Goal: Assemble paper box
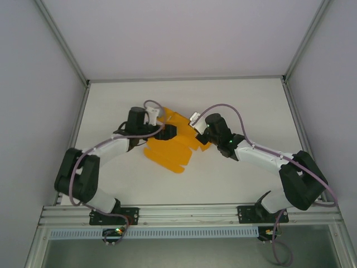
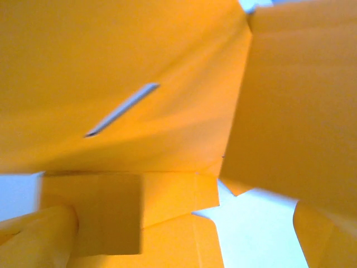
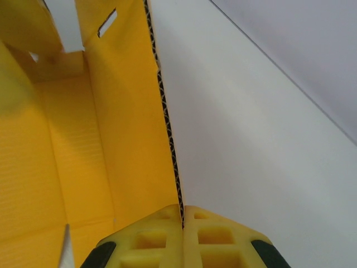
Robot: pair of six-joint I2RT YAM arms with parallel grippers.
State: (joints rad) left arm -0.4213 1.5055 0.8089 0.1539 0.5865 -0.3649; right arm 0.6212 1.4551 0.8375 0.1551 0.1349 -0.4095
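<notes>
The paper box point(image 1: 170, 148) is a bright orange die-cut sheet lying partly folded in the middle of the table, with flaps raised at its far end. My left gripper point(image 1: 167, 132) is at the sheet's upper left flap. In the left wrist view the orange card point(image 2: 139, 56), cut by a narrow slot point(image 2: 122, 109), shows beyond the open jaws. My right gripper point(image 1: 199, 129) is at the sheet's right side. Its yellow fingers point(image 3: 182, 223) are shut on the corrugated edge of an upright orange panel point(image 3: 122, 111).
The white table point(image 1: 234, 106) spreads around the sheet, with bare surface point(image 3: 251, 139) to the right of the held panel. Grey walls and metal corner posts point(image 1: 62, 44) close in the sides and back. An aluminium rail point(image 1: 184, 215) runs along the near edge by the arm bases.
</notes>
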